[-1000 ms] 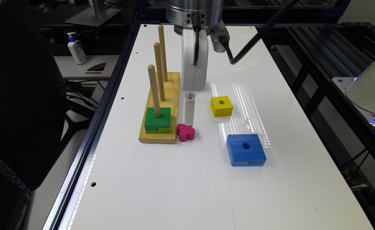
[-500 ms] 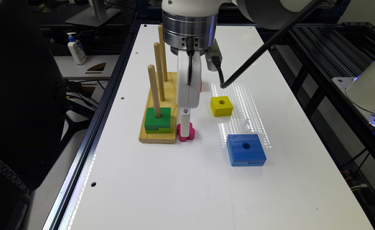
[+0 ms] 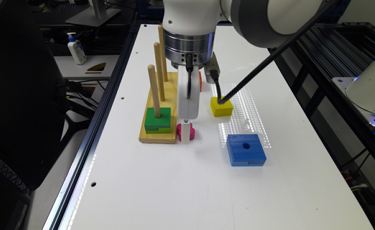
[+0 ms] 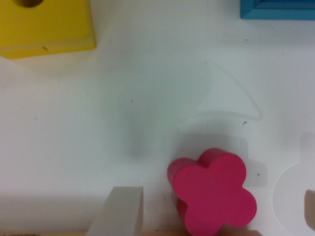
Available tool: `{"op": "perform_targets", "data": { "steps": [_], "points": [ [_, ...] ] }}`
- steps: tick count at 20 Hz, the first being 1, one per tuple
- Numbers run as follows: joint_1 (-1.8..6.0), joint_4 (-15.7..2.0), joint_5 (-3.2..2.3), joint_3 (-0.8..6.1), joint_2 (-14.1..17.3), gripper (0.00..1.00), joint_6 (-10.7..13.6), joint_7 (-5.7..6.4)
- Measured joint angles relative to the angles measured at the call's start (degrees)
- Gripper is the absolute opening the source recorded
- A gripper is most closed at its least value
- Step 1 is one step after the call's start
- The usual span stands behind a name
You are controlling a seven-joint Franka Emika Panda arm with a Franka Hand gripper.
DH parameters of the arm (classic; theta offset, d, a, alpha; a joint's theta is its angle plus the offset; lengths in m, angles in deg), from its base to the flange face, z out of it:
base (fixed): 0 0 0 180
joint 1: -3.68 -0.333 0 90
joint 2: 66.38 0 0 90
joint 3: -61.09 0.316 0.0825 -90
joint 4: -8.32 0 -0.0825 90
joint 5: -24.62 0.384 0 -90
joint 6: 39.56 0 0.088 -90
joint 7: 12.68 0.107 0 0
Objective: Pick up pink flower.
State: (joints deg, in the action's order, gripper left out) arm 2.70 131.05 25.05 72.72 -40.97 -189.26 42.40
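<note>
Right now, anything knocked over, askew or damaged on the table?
Nothing stands out. The pink flower lies flat beside the peg board, the yellow block and blue block sit flat, and the pincer is at the flower.

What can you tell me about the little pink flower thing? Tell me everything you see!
The small magenta-pink flower-shaped block has rounded petal lobes, a flat smooth top and thick straight sides; it looks like painted wood. It lies flat on the white table, right beside the pale wooden peg base; whether they touch is unclear. The white gripper has come down around it, with one finger close at its side, not yet visibly pressing it.
</note>
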Motion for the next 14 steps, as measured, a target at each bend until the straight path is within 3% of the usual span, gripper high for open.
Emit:
{"op": "perform_targets", "data": {
  "steps": [3, 7, 12, 13, 14],
  "points": [
    [-0.01, -0.02, -0.1, -0.05, 1.1, 1.0, -0.6, 0.0],
    [0.0, -0.43, -0.79, -0.17, 3.4, 1.0, -2.8, 0.15],
    [-0.03, -0.86, -0.88, -0.17, 3.7, 1.0, -2.8, 0.18],
    [0.01, -0.83, -0.88, -0.17, 3.7, 0.0, -2.8, 0.17],
    [0.01, -0.83, -0.88, -0.17, 3.6, 0.0, -2.8, 0.17]
  ]
}}
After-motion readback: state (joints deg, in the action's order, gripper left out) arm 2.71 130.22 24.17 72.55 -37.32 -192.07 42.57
